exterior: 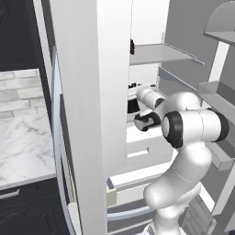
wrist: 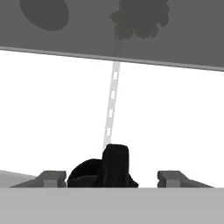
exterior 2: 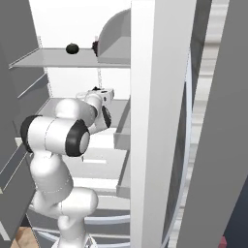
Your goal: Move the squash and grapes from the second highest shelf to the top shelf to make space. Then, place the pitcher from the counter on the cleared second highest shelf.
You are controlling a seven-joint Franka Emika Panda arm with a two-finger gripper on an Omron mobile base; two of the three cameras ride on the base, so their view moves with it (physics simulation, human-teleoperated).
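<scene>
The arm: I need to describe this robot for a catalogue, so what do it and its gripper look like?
The arm is glossy white, built of rounded tubular segments with black rings at the joints. The gripper has a white hand body and two small, blocky grey finger tips. No cables or markings show.

1. The top shelf (exterior 2: pixel 53 61) carries two small dark things — a rounded squash (exterior 2: pixel 72 48) and, beside it, the bumpy grapes (exterior 2: pixel 95 46).
2. The second highest shelf (exterior 2: pixel 53 107) below bears the black pitcher (wrist: pixel 105 168).
3. The marble counter (exterior: pixel 23 142) stands left of the fridge — over dark cabinet fronts.
</scene>
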